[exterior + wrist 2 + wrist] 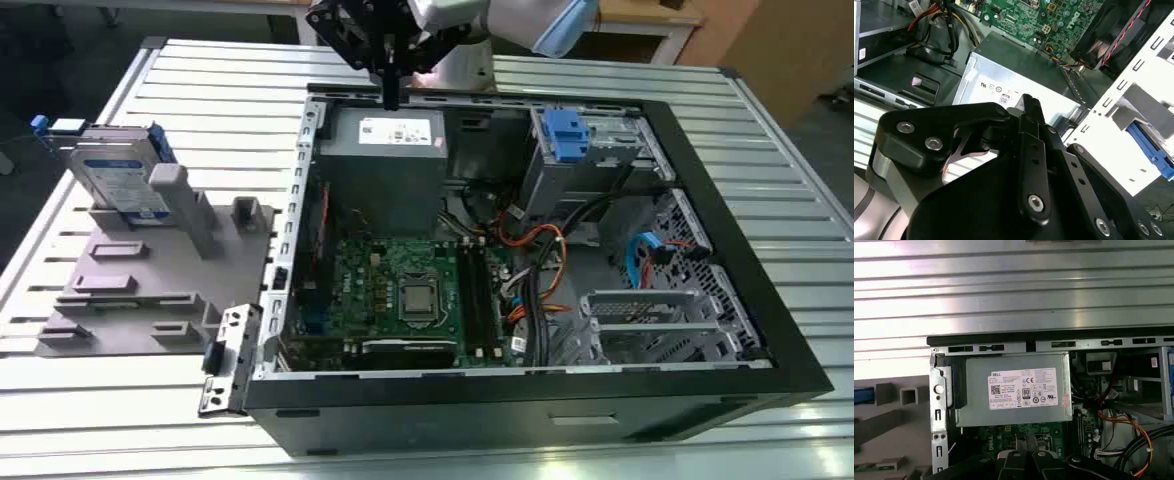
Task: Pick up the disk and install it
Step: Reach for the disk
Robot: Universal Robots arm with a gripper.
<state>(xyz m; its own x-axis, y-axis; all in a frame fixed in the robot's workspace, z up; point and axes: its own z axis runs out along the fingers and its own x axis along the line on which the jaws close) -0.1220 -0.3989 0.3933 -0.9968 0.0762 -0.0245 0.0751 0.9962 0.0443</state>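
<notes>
Step in hand, by my judgement: the approach to the pick; nothing is lifted yet.

My gripper (391, 97) hangs over the rear wall of the open computer case (534, 396), just above the power supply (387, 150). In the second wrist view its black fingers (1030, 111) are pressed together with nothing between them.

The disk (115, 178) stands on edge in a slot of the grey fixture plate (134, 290) on the slatted metal table (761, 150), well apart from my gripper, toward the exterior view's left.

The pick calls for travel across to that fixture, parted jaws, and a grip square on the flat faces.

Materials: the disk is a smooth silver slab with a white-and-blue label and blue plastic rails. The fixture is matt grey with blocky ribs. The power supply is sheet steel with a white sticker.
</notes>
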